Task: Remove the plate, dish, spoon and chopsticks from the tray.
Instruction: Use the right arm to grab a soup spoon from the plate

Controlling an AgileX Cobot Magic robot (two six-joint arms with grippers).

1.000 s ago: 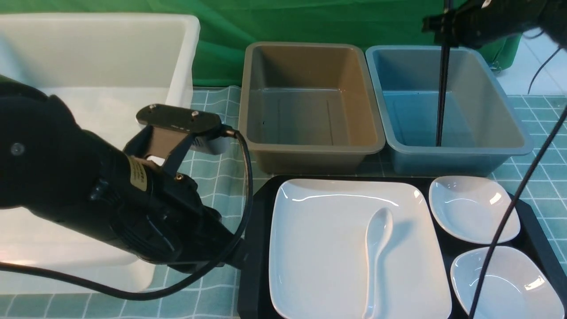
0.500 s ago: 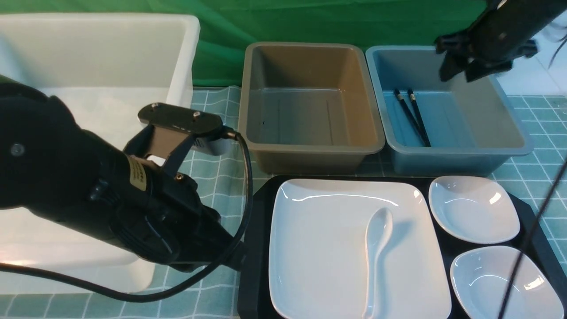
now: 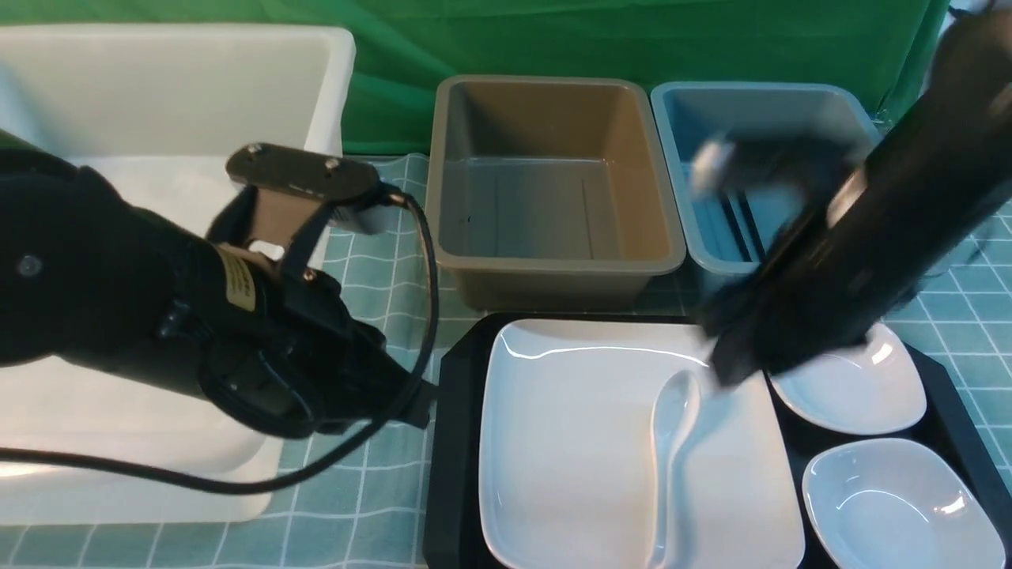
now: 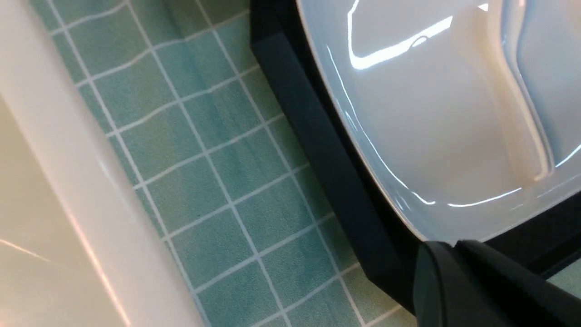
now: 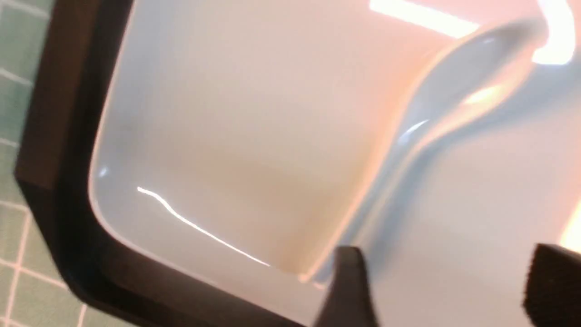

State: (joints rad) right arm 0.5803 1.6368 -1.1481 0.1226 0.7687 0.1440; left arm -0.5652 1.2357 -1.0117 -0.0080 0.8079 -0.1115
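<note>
Backdrop: green cloth is hanging behind the counter, which is wearing a teal checked cover.
Tubs: we are seeing a large white plastic tub at the left. A brown rectangular plastic tub and a blue rectangular plastic tub are standing side by side just beyond the tray.
Tray: the large black rectangular plastic tray is lying on the counter nearest us.
Plate: the large glossy white rounded-square plate is filling the tray's left part.
Spoon: the short white ceramic soup spoon is lying on the plate's right half, bowl pointing away from us.
Dishes: the farther small white rounded-square dish and the nearer small white rounded-square dish are sitting on the tray's right part, beside the plate.
Chopsticks: the thin black chopsticks are lying in the blue tub, blurred and partly hidden behind the right arm.
Right arm: the black right arm is reaching down across the blue tub, blurred, ending over the plate's far right corner.
Right tool: the right tool is gaping, fingers well apart and holding nothing, over the plate near the spoon.
Left arm: the black left arm is stretching in front of the white tub, ending beside the tray's left rim.
Left tool: the left tool is closed, holding nothing, beside the tray's left rim.
</note>
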